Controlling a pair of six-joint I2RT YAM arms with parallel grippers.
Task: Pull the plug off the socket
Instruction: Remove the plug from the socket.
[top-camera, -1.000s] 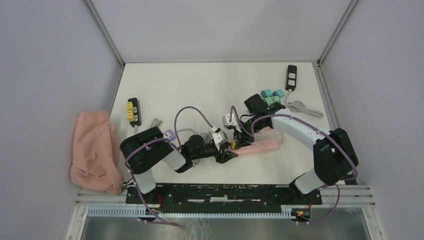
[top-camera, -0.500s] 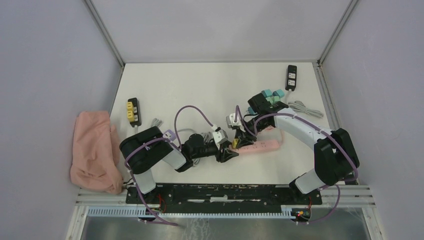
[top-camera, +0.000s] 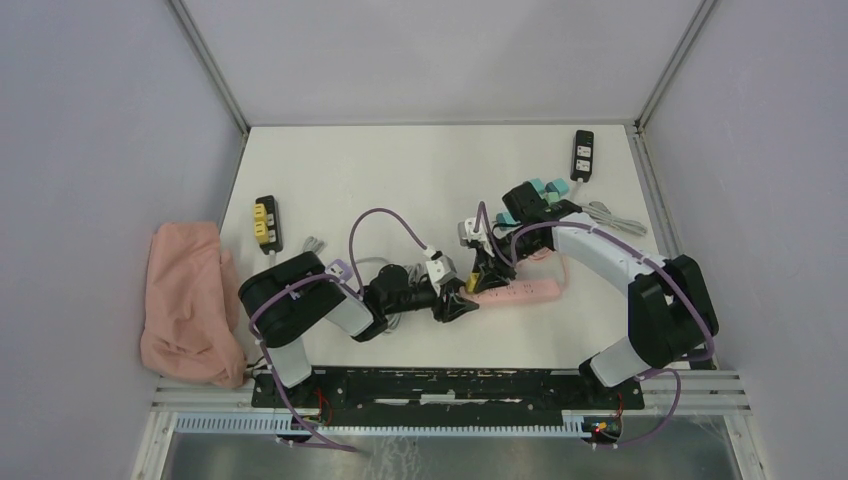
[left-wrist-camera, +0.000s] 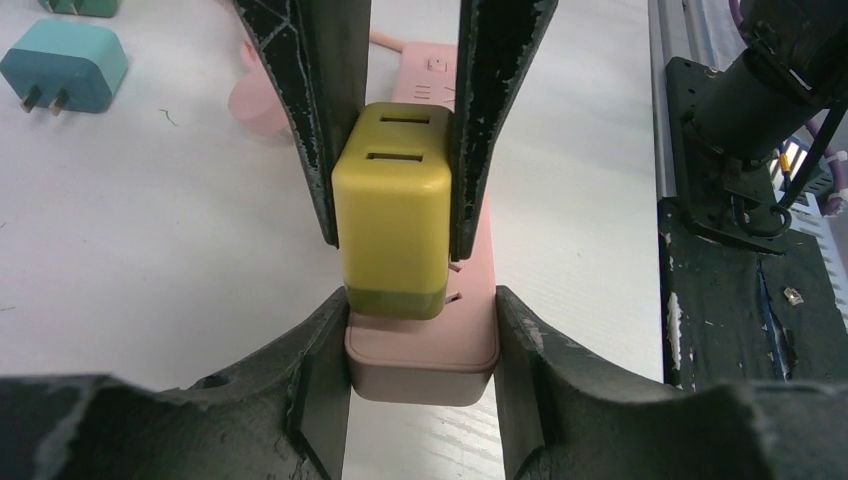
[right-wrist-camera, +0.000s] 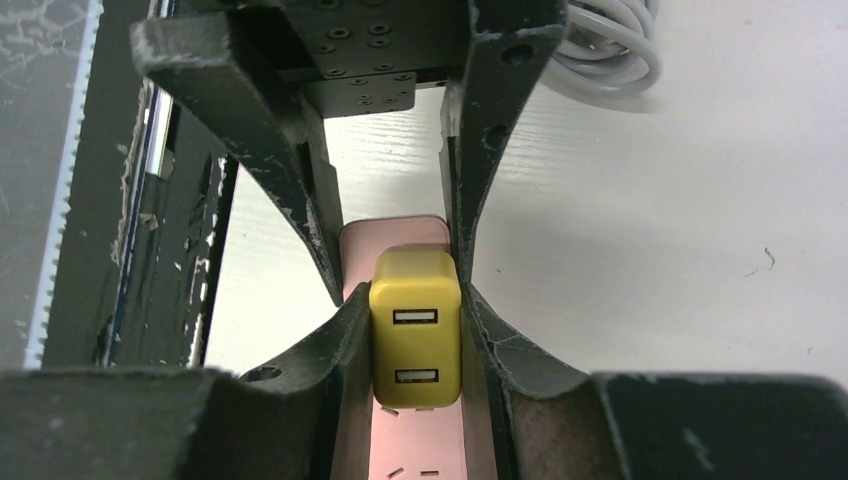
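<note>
Plug (left-wrist-camera: 392, 200): out of strip (left-wrist-camera: 425, 358) end, inside my right pincer (right-wrist-camera: 415, 300).
Right pincer: clamped plug.
Left pincer (left-wrist-camera: 420, 300): held strip.

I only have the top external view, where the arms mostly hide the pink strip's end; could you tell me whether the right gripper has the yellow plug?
Observer: Yes, the right wrist view shows the right gripper shut on the yellow plug, squeezing its two sides.
Operator: Is the strip braced?
Observer: The left gripper clamps the end of the pink power strip from both sides.
Operator: Is the plug out yet?
Observer: Yes; in the left wrist view the strip's end socket slots show uncovered beside its base.
</note>
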